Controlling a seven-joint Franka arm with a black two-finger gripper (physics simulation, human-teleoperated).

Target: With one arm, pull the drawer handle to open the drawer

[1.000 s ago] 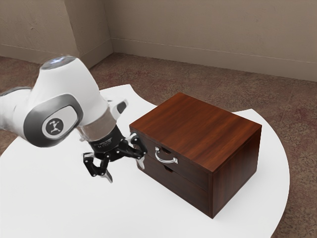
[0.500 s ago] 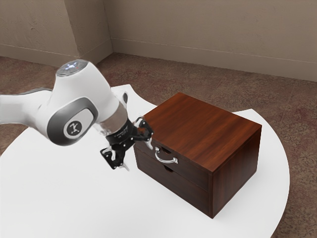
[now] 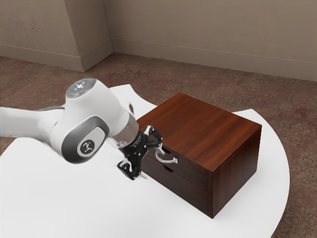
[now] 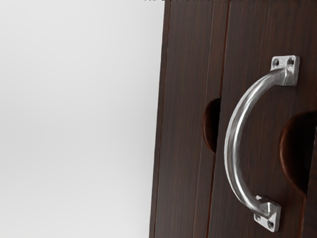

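A dark wooden drawer box (image 3: 200, 126) stands on the white table (image 3: 59, 203). Its upper drawer front (image 3: 190, 167) carries a curved silver handle (image 3: 166, 157) and sits flush with the lower drawer front (image 3: 176, 187). My black gripper (image 3: 142, 153) is open, right in front of the box's corner, just to the exterior view's left of the handle and not touching it. The wrist view looks straight at the handle (image 4: 238, 148) on the dark wood front (image 4: 183, 124), close up, with finger notches cut beside it.
The round white table has an edge near the box at the exterior view's right (image 3: 285, 168). Brown carpet (image 3: 297, 114) and beige walls surround it. Bare tabletop (image 4: 74, 124) lies beside the box.
My arm has swung toward the exterior view's right, bringing the gripper from the table in front of the box up to the handle's side. The hand turned to face the drawer front.
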